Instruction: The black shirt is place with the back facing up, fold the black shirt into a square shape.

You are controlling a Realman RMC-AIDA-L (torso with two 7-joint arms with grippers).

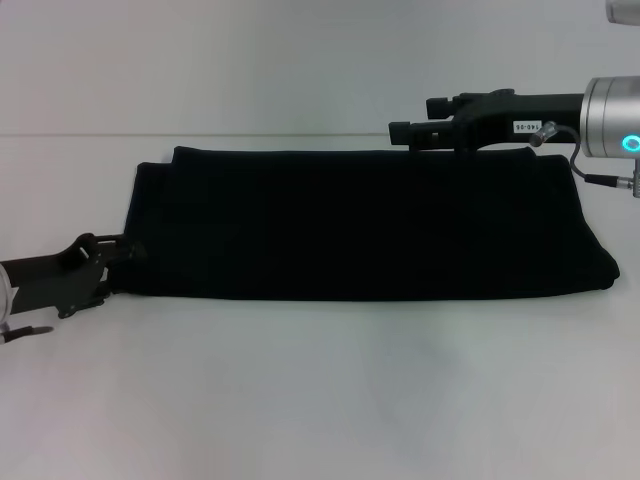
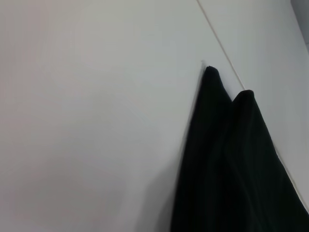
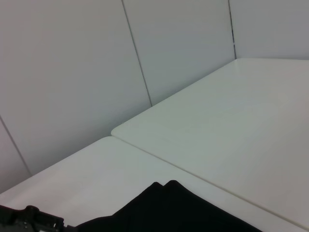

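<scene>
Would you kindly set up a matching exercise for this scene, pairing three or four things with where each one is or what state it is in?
Things:
1. black shirt
2. left pincer
3. right pincer
4. table

Places or states:
A. raised above the shirt's far edge, on the robot's right
B. white surface under everything
C. folded into a long band lying flat
D. at the shirt's near corner on the robot's left

Pairs: 1-C, 2-D, 3-A, 4-B
</scene>
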